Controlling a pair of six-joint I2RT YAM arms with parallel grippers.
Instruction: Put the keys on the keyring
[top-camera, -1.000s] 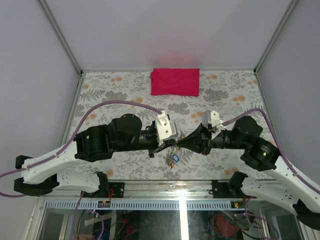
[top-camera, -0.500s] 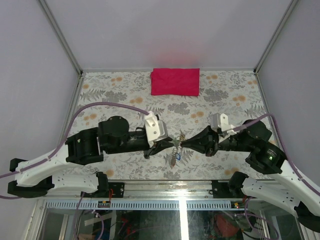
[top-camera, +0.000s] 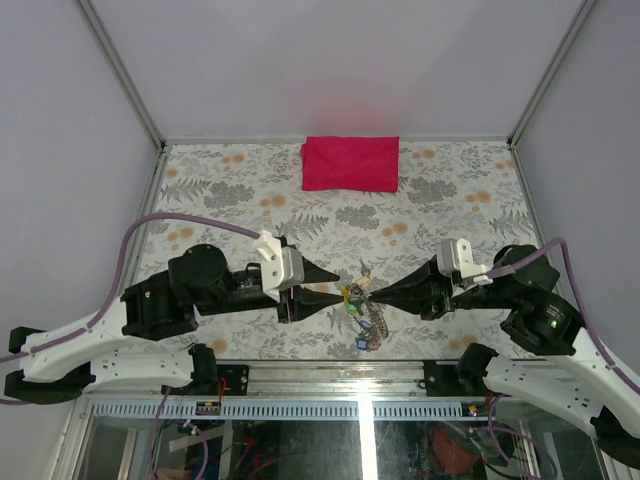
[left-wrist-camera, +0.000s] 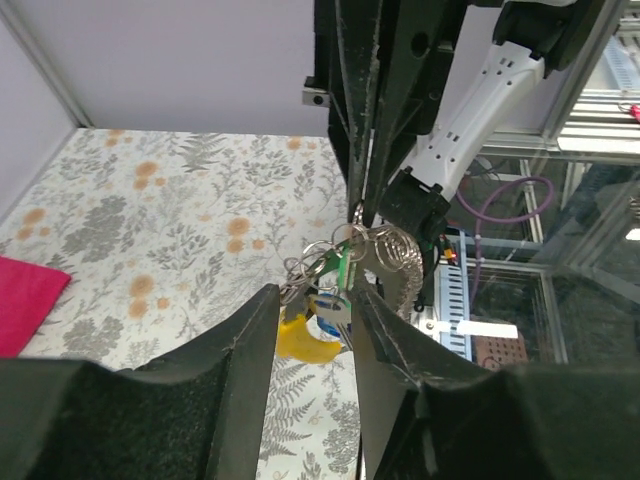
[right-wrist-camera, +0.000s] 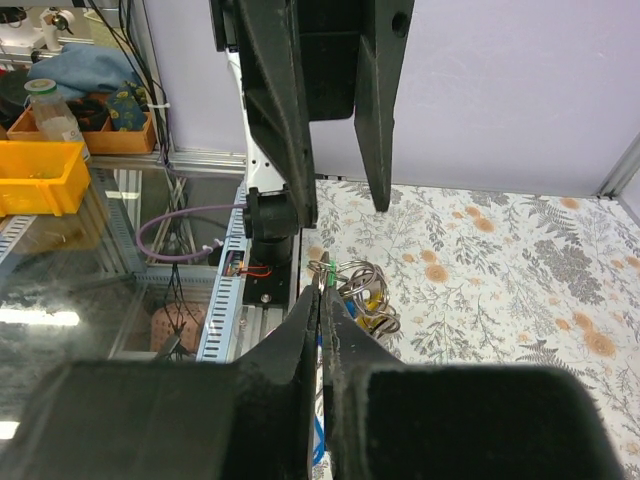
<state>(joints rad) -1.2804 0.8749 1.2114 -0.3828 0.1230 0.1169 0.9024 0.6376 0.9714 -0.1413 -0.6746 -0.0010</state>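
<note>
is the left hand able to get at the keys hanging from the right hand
Probably yes: the left hand is open and aimed at the keys, which dangle just beyond its fingertips from the shut right hand, nothing between.

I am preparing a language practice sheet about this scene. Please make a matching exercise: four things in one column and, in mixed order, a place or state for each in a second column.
Column 1
1. left black two-finger tool
2. right black two-finger tool
3. flat red cloth
4. bunch of small silvery metal keys with coloured plastic tags

Column 2
A. lies at the far edge of the flowered table
B. closed on the bunch
C. dangles between the two tools
D. open, holding nothing

Pairs: 1-D, 2-B, 3-A, 4-C
</note>
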